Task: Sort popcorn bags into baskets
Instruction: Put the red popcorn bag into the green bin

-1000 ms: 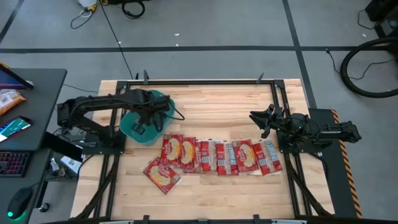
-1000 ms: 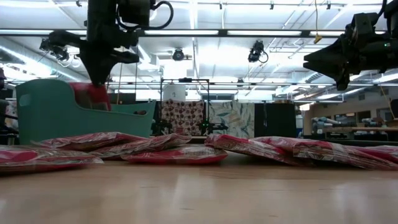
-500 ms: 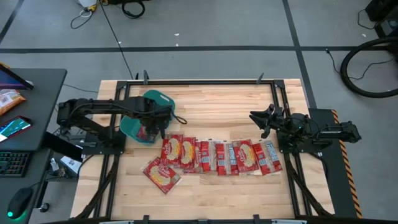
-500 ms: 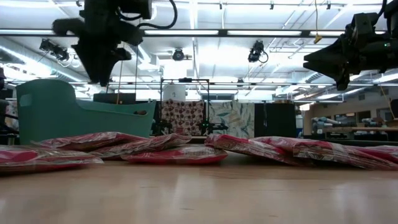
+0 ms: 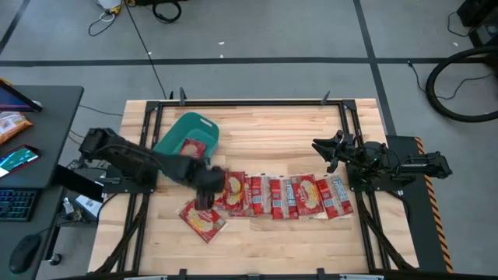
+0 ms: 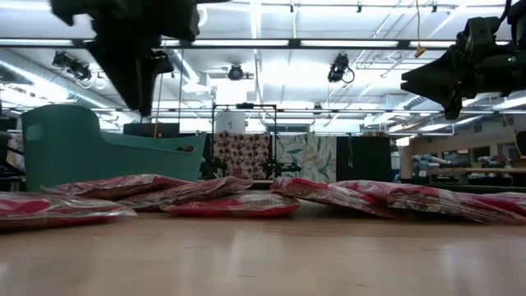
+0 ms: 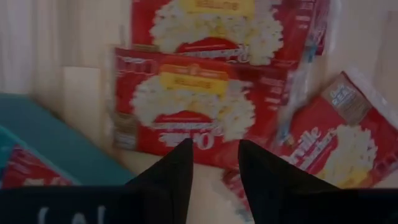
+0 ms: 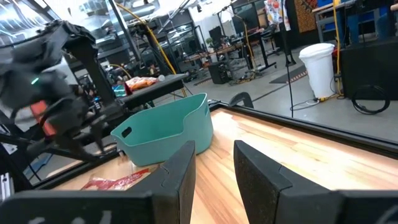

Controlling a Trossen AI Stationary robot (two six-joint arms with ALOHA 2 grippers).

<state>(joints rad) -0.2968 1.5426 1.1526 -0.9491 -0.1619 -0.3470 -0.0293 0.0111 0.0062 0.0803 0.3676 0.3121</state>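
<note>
The left gripper [image 5: 208, 185] hangs above the table [image 5: 264, 233], over the left end of the row of popcorn bags [image 5: 272, 196], with its two dark fingers [image 7: 180, 168] parted by a narrow gap and nothing between them. Under it, in the left wrist view, lie two red bags one behind the other, and a third bag [image 7: 336, 137] lies tilted just beside them. The teal basket [image 5: 185, 141] stands near this gripper, toward the far left part of the table, and one red bag [image 5: 192, 147] lies inside it. The other bags lie flat in a line across the middle of the table, touching and partly overlapping each other, and one more bag [image 5: 204, 218] lies alone, turned at an angle, nearer the front edge. The right gripper [image 5: 325, 149] waits in the air at the right side of the table, beyond the right end of the row; its fingers [image 8: 180, 165] are also a little apart and hold nothing.
</note>
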